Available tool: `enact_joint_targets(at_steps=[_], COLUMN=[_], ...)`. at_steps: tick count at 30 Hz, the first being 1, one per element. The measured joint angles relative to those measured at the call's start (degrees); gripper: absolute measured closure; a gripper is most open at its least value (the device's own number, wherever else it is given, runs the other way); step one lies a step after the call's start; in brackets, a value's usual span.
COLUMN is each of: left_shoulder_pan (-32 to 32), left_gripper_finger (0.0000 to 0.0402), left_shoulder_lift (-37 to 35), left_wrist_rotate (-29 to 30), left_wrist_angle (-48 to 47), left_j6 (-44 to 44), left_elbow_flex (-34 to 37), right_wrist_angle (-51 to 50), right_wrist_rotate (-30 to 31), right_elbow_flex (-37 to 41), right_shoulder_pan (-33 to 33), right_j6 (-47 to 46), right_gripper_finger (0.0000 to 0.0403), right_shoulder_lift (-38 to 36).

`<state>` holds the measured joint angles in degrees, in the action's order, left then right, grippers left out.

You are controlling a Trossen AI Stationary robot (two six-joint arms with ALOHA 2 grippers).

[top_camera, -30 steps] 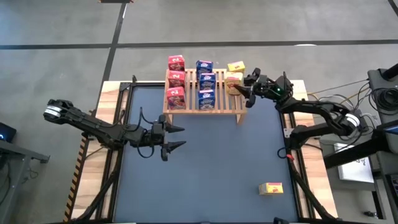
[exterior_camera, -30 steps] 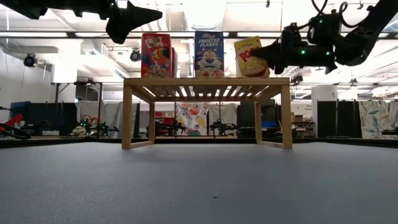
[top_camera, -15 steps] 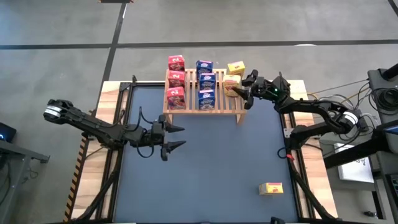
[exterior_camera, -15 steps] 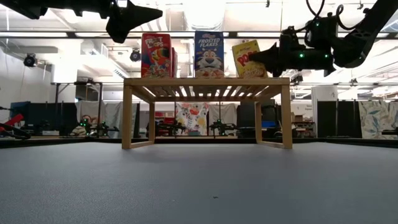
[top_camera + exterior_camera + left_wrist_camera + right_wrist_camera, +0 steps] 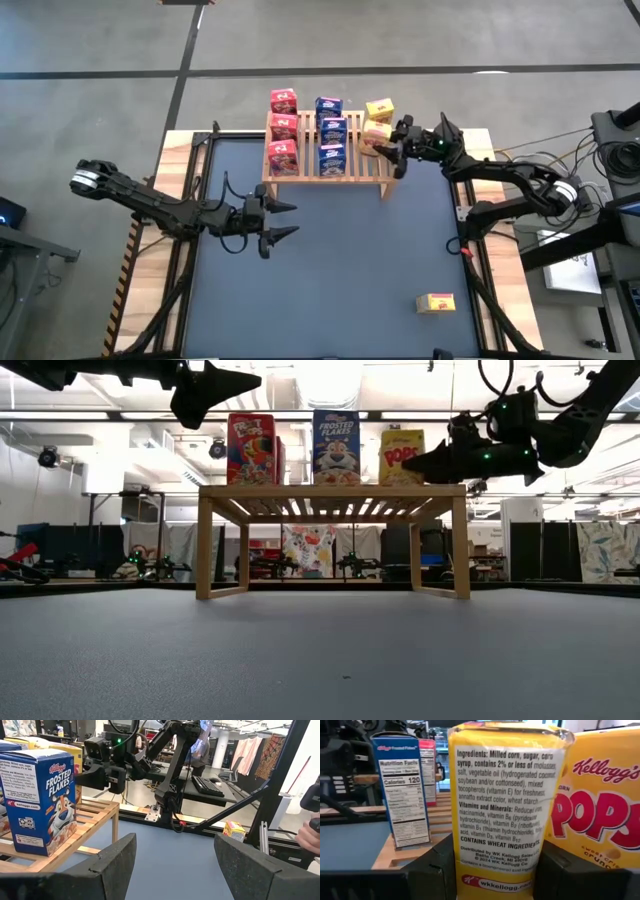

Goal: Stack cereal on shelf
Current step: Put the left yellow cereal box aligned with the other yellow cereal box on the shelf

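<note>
Eight boxes stand on the rack [image 5: 328,172], in three columns running front to back: three red boxes [image 5: 282,128] on the rack's left, three blue boxes [image 5: 330,130] in the middle, and two yellow ones on its right. The back yellow box [image 5: 379,107] stands free at the far end of its column. The held yellow box [image 5: 373,134] sits just in front of it, at the middle of the column, and the front spot of that column is bare slats.

Every box on the rack stands upright, long axis vertical. In the low view the printed fronts of the nearest red, blue and yellow boxes face the table's front edge, and the held box [image 5: 401,457] stands straight on the slats. Its narrow ingredients side faces the right wrist camera.

A ninth box, yellow [image 5: 436,302], lies on the dark mat [image 5: 330,290] near the front right corner, well apart from the rack, long axis running left to right.

The right gripper [image 5: 385,148] reaches in from the rack's right side, and its fingers [image 5: 438,870] clasp the held yellow box on both broad faces, low down on the carton.

The left gripper [image 5: 283,221] hangs above the mat in front of the rack's left end, its jaws spread wide with nothing between them.
</note>
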<state>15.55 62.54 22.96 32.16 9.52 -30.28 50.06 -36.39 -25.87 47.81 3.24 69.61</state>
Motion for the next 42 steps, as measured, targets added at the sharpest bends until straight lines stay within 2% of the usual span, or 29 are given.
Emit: enact_joint_targets(at_steps=[6,14,21,30,42], left_shoulder_pan=[0.0,0.0,0.0,0.0,0.0], left_gripper_finger=[0.015,0.015,0.015,0.015,0.015], left_shoulder_lift=[0.0,0.0,0.0,-0.1,-0.1], left_wrist_rotate=[0.0,0.0,0.0,-0.1,-1.2], left_wrist_angle=[0.0,0.0,0.0,0.0,0.0], left_j6=[0.0,0.0,0.0,-0.3,0.0], left_elbow_flex=[0.0,0.0,0.0,0.0,0.0], right_wrist_angle=[-4.0,-20.5,-28.8,-30.5,-30.9], right_wrist_rotate=[-4.3,-6.4,-8.5,-8.8,-8.4], right_elbow_flex=[-1.2,-6.7,-10.3,-10.4,-10.2], right_shoulder_pan=[0.6,0.7,2.2,2.6,2.6], right_j6=[0.7,9.2,11.9,13.3,13.3], right_gripper_finger=[0.0237,0.0237,0.0237,0.0233,0.0178], right_shoulder_lift=[-1.0,-2.9,-3.4,-3.6,-3.6])
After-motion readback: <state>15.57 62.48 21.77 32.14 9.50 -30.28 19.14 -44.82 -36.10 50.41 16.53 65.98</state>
